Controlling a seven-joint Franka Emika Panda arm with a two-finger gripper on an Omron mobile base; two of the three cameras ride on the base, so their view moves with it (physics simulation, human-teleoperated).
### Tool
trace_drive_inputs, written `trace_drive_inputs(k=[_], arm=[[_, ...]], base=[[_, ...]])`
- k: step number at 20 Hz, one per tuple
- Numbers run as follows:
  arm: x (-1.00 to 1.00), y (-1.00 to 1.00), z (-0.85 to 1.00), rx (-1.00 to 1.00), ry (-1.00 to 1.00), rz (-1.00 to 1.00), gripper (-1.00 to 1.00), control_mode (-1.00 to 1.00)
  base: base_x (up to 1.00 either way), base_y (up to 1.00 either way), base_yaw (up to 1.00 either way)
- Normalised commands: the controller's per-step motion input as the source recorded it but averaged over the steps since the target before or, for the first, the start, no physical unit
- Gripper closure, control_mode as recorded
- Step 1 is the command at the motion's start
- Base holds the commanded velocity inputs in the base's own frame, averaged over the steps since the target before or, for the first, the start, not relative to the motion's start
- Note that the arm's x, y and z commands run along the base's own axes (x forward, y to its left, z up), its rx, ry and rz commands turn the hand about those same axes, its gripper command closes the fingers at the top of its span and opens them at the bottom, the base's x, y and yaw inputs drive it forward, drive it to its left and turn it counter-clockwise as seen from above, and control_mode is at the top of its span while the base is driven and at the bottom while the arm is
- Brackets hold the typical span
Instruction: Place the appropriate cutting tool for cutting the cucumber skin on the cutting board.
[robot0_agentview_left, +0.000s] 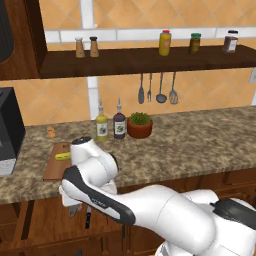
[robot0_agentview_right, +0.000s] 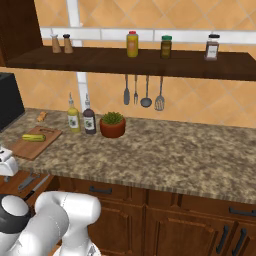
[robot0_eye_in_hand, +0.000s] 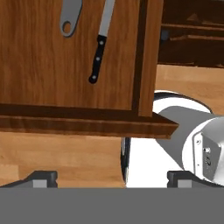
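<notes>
Grey metal peeler (robot0_eye_in_hand: 70, 17) in the drawer (robot0_eye_in_hand: 52, 65) looks light, stiff, slippery; grip mid-handle; gripper (robot0_eye_in_hand: 111, 177) gapes wide, empty.

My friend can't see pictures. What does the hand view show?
An open wooden drawer seen from above holds a grey peeler and, beside it, a black-handled knife. The pincer is open, its two dark fingertips at the bottom edge, not touching either tool.

Granite tabletop (robot0_agentview_right: 165, 150): board (robot0_agentview_right: 30, 143) at left end, two bottles (robot0_agentview_right: 81, 116), plant pot (robot0_agentview_right: 112, 125). Open drawer (robot0_eye_in_hand: 65, 52): peeler (robot0_eye_in_hand: 70, 17), knife (robot0_eye_in_hand: 99, 43).
</notes>
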Motion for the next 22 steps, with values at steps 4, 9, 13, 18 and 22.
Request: trace_drive_inputs(k=[4,9,13,18,22], arm=[[0.06,0.16,-0.35,-0.04,-0.01,0.0,-1.0,-1.0],[0.26,0.03,-0.41,0.0,0.0,0.0,-1.0,-1.0],[0.44,0.03,-0.54,0.0,0.0,0.0,-1.0,-1.0],[0.38,0.16,-0.49,0.0,0.0,0.0,-1.0,-1.0],[0.0,0.14,-0.67,-0.02,0.0,0.0,-1.0,-1.0]], base=[[0.0,0.0,0.0],[0.0,0.0,0.0],[0.0,0.0,0.0],[0.0,0.0,0.0],[0.0,0.0,0.0]])
